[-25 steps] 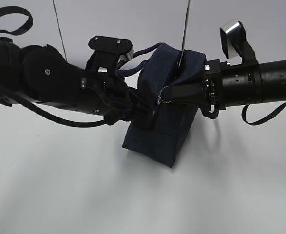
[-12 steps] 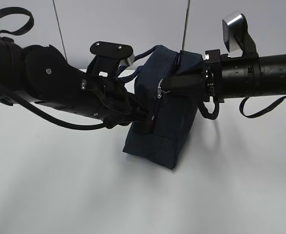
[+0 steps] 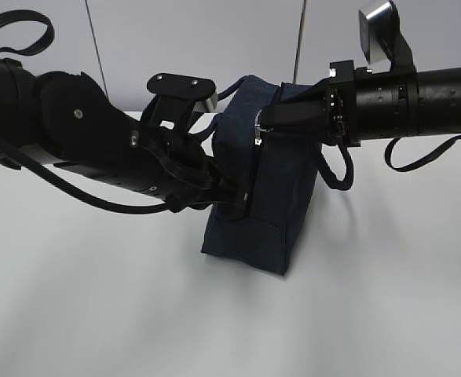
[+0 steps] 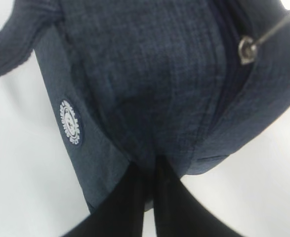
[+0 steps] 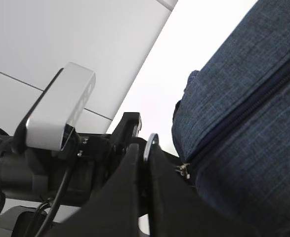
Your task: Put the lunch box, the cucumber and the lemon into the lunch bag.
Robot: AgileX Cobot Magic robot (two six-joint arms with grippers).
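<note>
Exterior: slanted down, mid-range. 2 wrist views: close on lunch bag (image 3: 265, 188), shared by all 3.

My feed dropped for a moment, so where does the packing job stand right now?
Done: no lunch box, cucumber or lemon is visible anywhere, so nothing confirms loading. In hand: the left end effector is shut on the dark navy fabric lunch bag, while the right end effector is shut on the metal ring zipper pull. Left: the zipper looks closed where visible.

We see a plain white tabletop (image 3: 96, 314) under soft, even light, and behind it a pale grey panelled wall (image 3: 238, 39) crossed by thin dark seams.
</note>
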